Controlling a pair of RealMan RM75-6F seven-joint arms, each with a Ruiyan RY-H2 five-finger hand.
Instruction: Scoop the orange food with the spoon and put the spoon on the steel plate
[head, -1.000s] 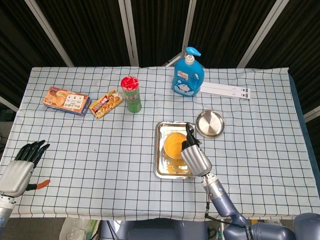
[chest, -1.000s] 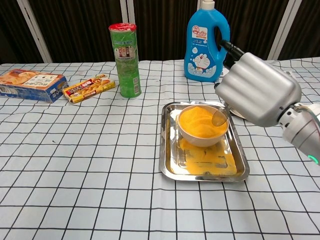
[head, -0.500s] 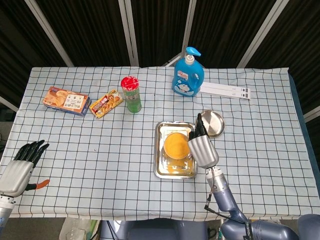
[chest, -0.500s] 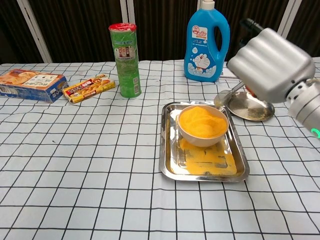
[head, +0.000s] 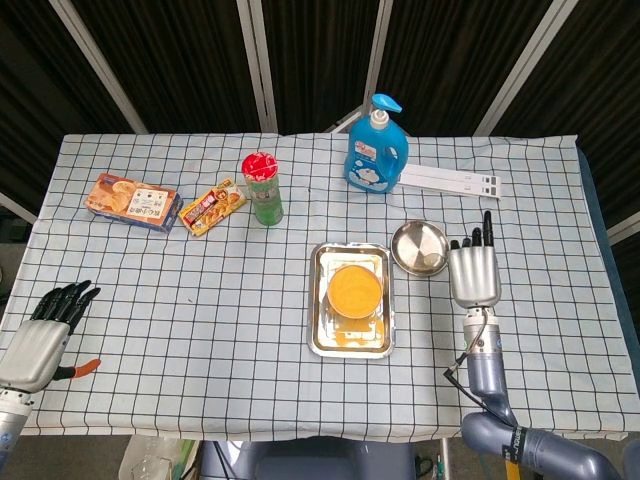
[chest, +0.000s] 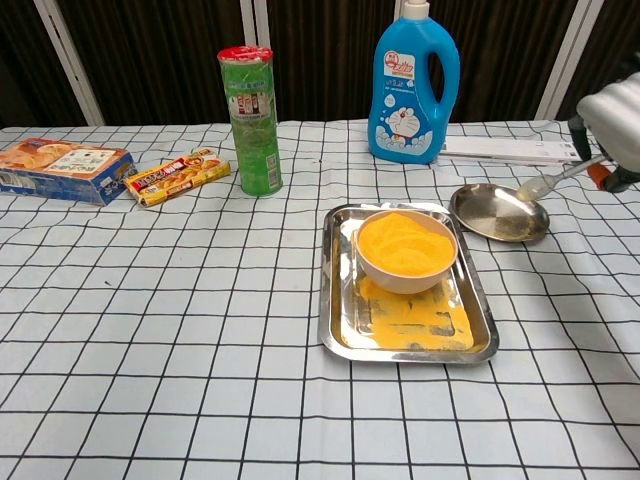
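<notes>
A white bowl of orange food (chest: 404, 245) stands at the far end of a steel tray (chest: 340, 320), with orange residue on the tray floor in front of it. The round steel plate (chest: 492, 215) lies just right of the tray. My right hand (chest: 617, 118) is at the right edge of the chest view and holds the spoon (chest: 553, 180) by its handle. The spoon's bowl hovers over the plate's right rim. From the head view, the right hand (head: 473, 272) sits right of the plate (head: 415, 243) and bowl (head: 355, 290). My left hand (head: 42, 335) rests open at the near left, holding nothing.
A green snack can (head: 263, 188), a blue detergent bottle (head: 376, 148) and a white strip (head: 450, 181) stand behind the tray. Two snack boxes (head: 132, 200) (head: 212, 207) lie at the far left. The checked cloth's right edge is well away from my right hand.
My right hand has carried the spoon from over the orange bowl to the right, across the steel plate to its right side. The left hand has not moved.
</notes>
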